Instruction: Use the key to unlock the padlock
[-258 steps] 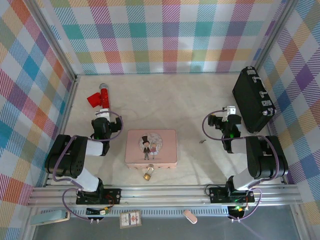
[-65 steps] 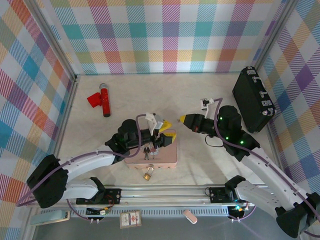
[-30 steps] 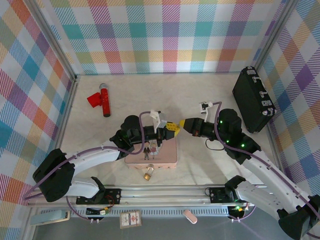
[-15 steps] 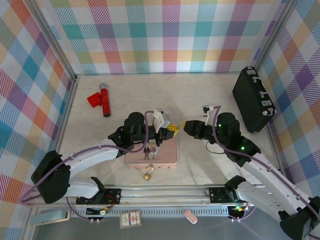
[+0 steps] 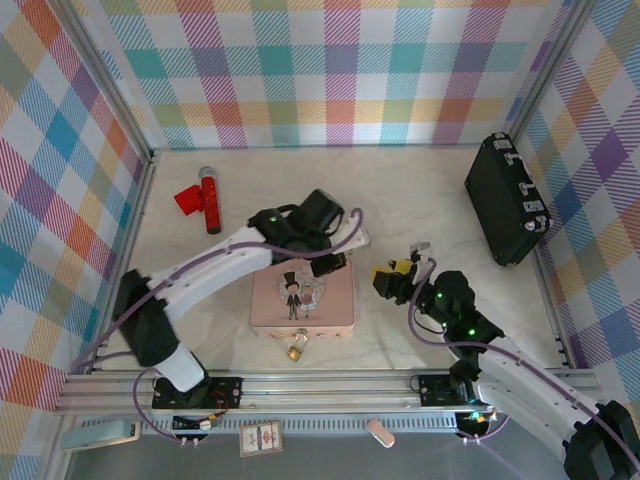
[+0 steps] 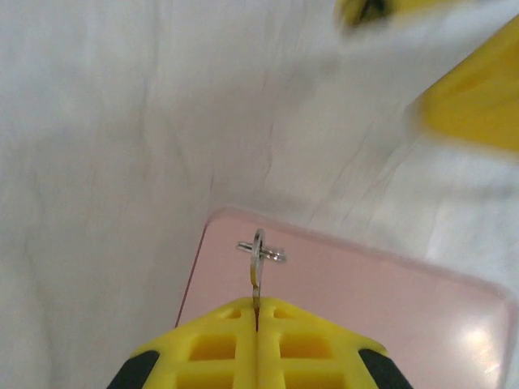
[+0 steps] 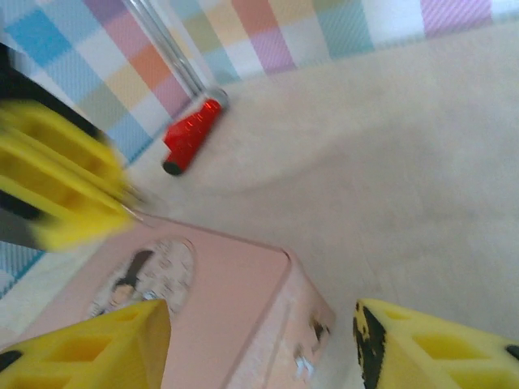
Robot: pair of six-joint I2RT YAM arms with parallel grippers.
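The left end effector (image 6: 257, 312) is hovering over the far right part of the pink box (image 5: 302, 297), its yellow fingers (image 6: 211, 348) pressed flat together and pinching the key (image 6: 257, 261), a thin grey sliver whose small ring is sticking out past the fingertips above the pink lid. The right end effector (image 5: 390, 272) is hanging just right of the box's far right corner, apart from the left one, with its jaws standing wide and nothing between them; in its own wrist view the two yellow fingers (image 7: 89, 348) are framing the box's corner and bare tabletop (image 5: 400, 200). The padlock (image 5: 296, 350) is hanging at the middle of the box's near edge, brass body toward the arm bases, well away from both end effectors and touched by neither. The box is sitting in the near middle of the tabletop with its illustrated lid facing up. A red cylindrical object (image 5: 205, 198) is lying far to the left, near the plaid wall, and a black case (image 5: 507, 198) is resting at the far right edge.
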